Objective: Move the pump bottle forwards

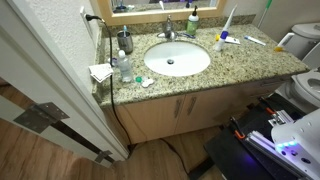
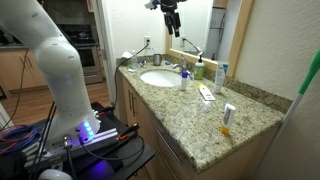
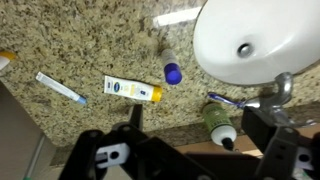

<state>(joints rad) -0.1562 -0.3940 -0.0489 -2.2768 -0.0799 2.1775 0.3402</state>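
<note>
Claw [image 2: 172, 25] spread wide overhead; dropping on the pump bottle [image 3: 218, 122] by the back edge could clip the seemingly close faucet [image 3: 280, 90]

A speckled granite countertop [image 1: 255, 62] with an inset white sink [image 1: 177, 58] carries a green pump bottle [image 1: 192, 22] beside the faucet [image 1: 168, 33], a dark grey cup [image 1: 125, 42], a clear plastic bottle [image 1: 124, 68], a flat-lying white tube [image 3: 133, 90] and a toothbrush [image 3: 60, 88].

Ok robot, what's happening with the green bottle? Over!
Gripper open, empty, high above counter. Pump bottle upright at the back, untouched. Faucet close beside it.
</note>
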